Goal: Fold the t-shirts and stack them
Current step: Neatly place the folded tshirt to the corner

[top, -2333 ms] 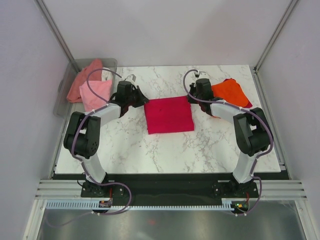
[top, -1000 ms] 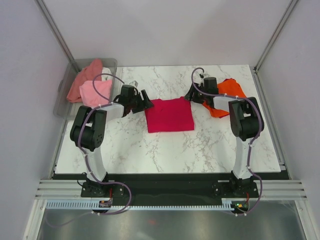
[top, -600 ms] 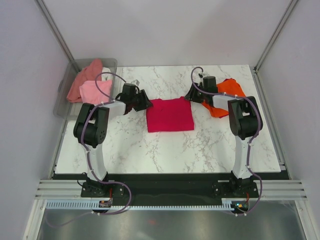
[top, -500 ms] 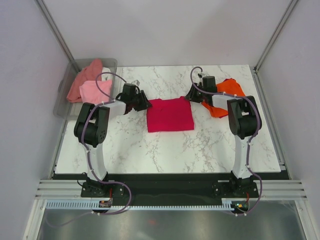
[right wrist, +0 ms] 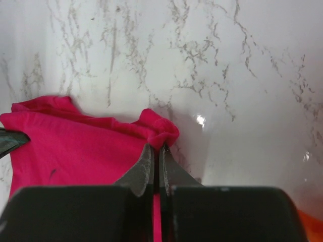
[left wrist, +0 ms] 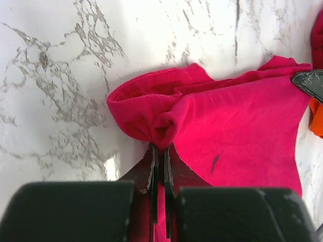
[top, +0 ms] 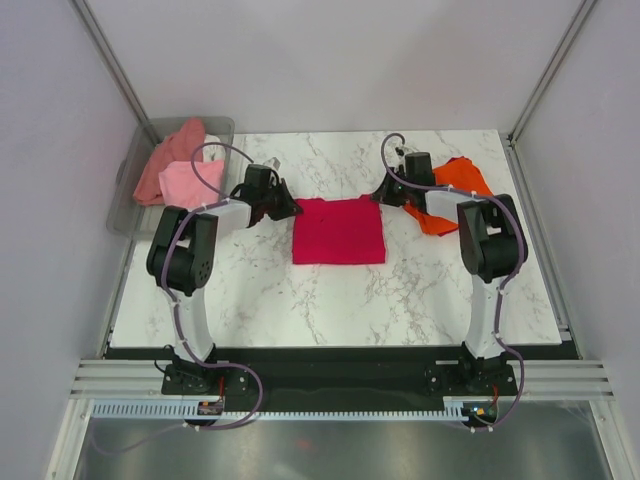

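The crimson t-shirt (top: 338,229) lies folded in a rough square on the middle of the marble table. My left gripper (top: 287,207) is shut on its far left corner, where the cloth bunches at my fingertips (left wrist: 160,147). My right gripper (top: 384,198) is shut on its far right corner, with a small fold pinched there (right wrist: 157,145). The crimson cloth lies toward the right of the left wrist view and the lower left of the right wrist view (left wrist: 232,121) (right wrist: 70,146). The orange t-shirt (top: 458,185) lies at the far right, partly under my right arm. Salmon (top: 170,150) and light pink (top: 190,183) t-shirts lie in the bin.
A clear grey plastic bin (top: 124,190) stands off the table's far left corner. Metal frame posts rise at the far left and far right corners. Bare marble (top: 340,300) extends in front of the crimson t-shirt. A black strip runs along the near table edge.
Both grippers have closed in on the crimson shirt's far corners and taken hold of them. The shirt's far edge has shifted slightly; the other shirts have not moved.
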`<state>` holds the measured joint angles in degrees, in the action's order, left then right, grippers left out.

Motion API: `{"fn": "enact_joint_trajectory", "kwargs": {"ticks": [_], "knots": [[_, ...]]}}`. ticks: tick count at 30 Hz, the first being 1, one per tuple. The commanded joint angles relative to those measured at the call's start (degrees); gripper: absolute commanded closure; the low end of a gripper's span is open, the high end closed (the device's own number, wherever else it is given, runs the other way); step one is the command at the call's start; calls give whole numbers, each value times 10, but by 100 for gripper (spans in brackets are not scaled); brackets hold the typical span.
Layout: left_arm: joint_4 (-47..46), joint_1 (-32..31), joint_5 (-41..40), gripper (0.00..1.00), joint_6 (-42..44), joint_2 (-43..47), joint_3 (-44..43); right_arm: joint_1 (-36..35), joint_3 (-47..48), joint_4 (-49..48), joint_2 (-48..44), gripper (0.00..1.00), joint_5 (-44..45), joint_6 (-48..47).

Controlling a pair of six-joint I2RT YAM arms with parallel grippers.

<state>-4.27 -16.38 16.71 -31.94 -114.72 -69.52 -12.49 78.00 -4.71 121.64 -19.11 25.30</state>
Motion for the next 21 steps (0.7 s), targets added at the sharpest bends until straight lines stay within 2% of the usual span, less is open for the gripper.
{"fn": "enact_joint_trajectory", "kwargs": {"ticks": [1,5,7,11,13,16,21], "knots": [[-11,-8,17,98,0,78,17,-6,-18,-10,-89,100,-5,-1],[-12,-35,-1,98,-8,138,48,2,-35,20,-145,100,9,1],[-14,-49,-16,98,-18,161,58,9,-34,65,-178,100,22,1],[-14,-110,-54,98,-27,220,73,35,-62,102,-256,100,36,3],[-5,-135,-90,98,-29,236,72,42,-80,116,-302,100,47,3],[-6,-146,-89,98,-49,266,74,59,-86,143,-350,100,40,-4],[-6,-215,-110,98,-58,283,33,121,-57,213,-405,100,72,-16]]}}
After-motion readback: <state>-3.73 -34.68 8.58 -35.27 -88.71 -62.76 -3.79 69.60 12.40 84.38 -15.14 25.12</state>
